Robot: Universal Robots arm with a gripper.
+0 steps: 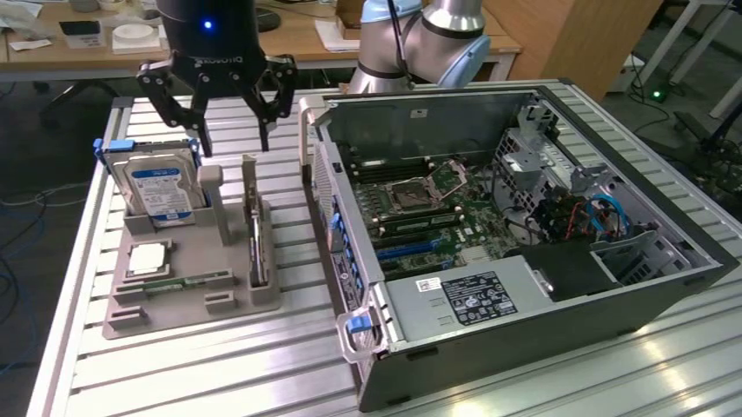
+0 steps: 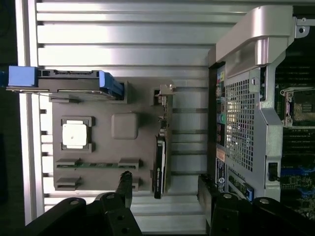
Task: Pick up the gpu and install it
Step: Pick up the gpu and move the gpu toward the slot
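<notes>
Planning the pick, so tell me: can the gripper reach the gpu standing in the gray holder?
Probably yes. The gripper hangs open above the holder, the gpu stands on edge with its top edge bare, and the hard drive stands apart from it.

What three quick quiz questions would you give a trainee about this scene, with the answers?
1. True or false: the gripper is holding the gpu.
2. How does the gpu sit? A: lying flat. B: standing on edge in the gray holder. C: lifted in the air.
3. Fill in: in the exterior view, the hard drive stands on the gpu's ____ side.
Key: 1 false, the gripper is open and empty above the gray holder. 2 B. 3 left.
</notes>
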